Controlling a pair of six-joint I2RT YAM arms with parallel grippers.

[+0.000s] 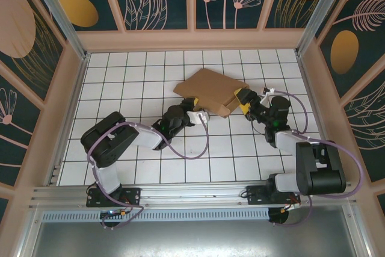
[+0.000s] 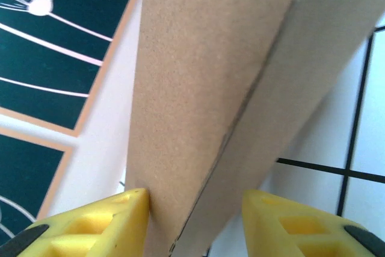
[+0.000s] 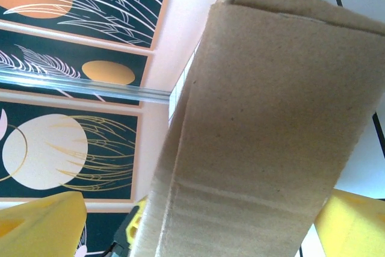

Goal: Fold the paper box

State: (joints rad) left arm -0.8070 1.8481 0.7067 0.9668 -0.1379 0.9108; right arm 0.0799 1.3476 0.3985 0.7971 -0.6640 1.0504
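Both arms reached forward, low over the table [image 1: 138, 76], with elbows bent and wrists converging. The paper box [image 1: 210, 88] lay mid-table, skewed to the tile grid, its long axis roughly left–right and one corner pointing toward the arms. The right tool [image 1: 242, 102] stood wide astride its right edge. The left tool [image 1: 201, 117] straddled the near-left edge, half spread; whether it gripped could not be told. A folded flap was visible.

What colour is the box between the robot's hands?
The paper box is plain brown cardboard, seen best in the right wrist view.
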